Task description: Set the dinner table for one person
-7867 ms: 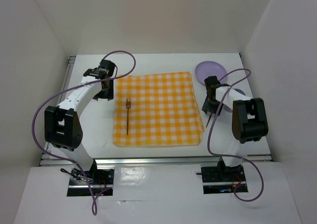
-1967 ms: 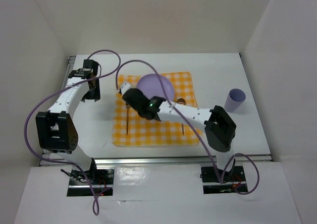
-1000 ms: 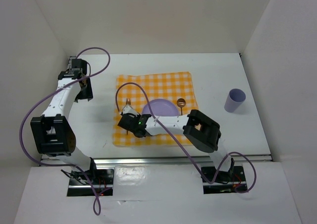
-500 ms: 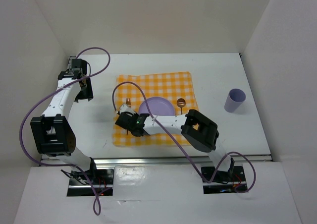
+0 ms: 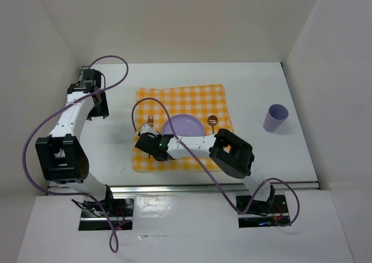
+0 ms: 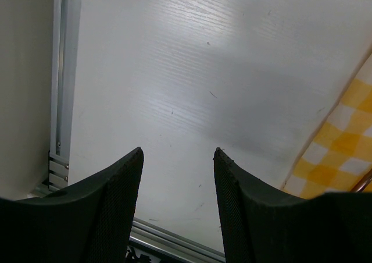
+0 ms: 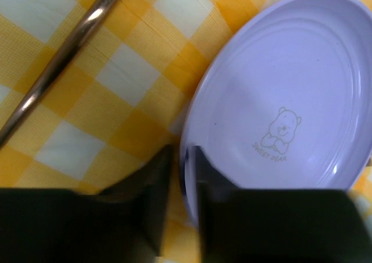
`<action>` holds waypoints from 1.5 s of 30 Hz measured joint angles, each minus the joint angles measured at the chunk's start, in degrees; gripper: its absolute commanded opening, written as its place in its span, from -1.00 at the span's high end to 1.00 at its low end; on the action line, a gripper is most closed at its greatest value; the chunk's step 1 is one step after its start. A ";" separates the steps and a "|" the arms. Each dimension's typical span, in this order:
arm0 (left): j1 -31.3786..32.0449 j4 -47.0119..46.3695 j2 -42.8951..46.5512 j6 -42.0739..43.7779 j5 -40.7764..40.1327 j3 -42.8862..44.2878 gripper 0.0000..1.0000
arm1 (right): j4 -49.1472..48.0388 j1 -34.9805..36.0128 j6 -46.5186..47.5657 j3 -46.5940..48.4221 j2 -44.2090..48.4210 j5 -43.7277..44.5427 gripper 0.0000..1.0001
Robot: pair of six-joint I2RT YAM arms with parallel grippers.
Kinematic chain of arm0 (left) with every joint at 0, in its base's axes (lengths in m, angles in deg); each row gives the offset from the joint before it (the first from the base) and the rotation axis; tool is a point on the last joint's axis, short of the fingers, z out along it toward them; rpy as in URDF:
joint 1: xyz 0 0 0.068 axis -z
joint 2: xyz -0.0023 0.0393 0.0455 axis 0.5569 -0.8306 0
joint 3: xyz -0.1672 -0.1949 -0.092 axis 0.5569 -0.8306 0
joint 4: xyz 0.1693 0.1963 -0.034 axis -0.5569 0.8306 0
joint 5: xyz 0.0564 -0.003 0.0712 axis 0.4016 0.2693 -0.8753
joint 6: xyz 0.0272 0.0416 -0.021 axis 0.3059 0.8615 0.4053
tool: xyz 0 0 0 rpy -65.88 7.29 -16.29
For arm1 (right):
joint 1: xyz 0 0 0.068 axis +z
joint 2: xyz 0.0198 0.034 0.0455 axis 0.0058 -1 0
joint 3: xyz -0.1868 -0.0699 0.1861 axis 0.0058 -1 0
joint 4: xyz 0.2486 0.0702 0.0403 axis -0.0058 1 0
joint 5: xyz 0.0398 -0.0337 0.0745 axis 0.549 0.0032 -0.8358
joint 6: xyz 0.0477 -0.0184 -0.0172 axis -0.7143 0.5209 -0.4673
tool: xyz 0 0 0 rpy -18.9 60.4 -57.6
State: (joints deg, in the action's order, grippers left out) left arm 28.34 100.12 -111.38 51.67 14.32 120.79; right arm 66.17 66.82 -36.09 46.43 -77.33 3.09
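The dinner table (image 5: 256, 88) is a white tabletop carrying a yellow-and-white checked cloth (image 5: 192, 100). A lilac plate (image 5: 185, 127) lies on the cloth's near middle. My right gripper (image 5: 153, 145) is opening at the plate's left rim. In the right wrist view the two fingers (image 7: 157, 176) are parting around that rim, and the plate (image 7: 279, 100) shows a small bear print. A metal fork (image 5: 150, 121) lies left of the plate, with its handle (image 7: 64, 59) in the right wrist view. A spoon (image 5: 213, 122) lies right of the plate. My left gripper (image 5: 99, 110) is open and empty over bare table at the far left (image 6: 177, 152).
A lilac cup (image 5: 275, 118) stands upright on the table at the right, off the cloth. A metal rail (image 6: 58, 100) runs along the table's left edge beside my left gripper. The cloth's corner (image 6: 343, 152) shows to that gripper's right. White walls enclose the table.
My right gripper carried the plate from the table's far right onto the cloth and lowered it toward the near middle. My left arm drew back to the far left. The last half second shows little motion.
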 measured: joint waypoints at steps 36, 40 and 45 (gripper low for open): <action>-0.74 0.50 0.00 0.17 6.67 0.79 -0.16 | 22.49 -70.31 -38.45 -8.68 42.86 -7.41 -0.19; -0.74 0.76 0.00 0.31 8.44 0.96 -0.16 | 22.53 -71.06 -43.56 -10.49 42.38 -6.08 -0.09; -0.74 1.36 0.00 0.37 9.75 1.73 -0.13 | 22.53 -71.34 -52.70 -12.41 39.98 -6.01 -0.09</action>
State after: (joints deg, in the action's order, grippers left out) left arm 27.60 101.48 -111.38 52.04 24.07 122.51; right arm 88.70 -4.52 -88.79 34.01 -37.36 -2.92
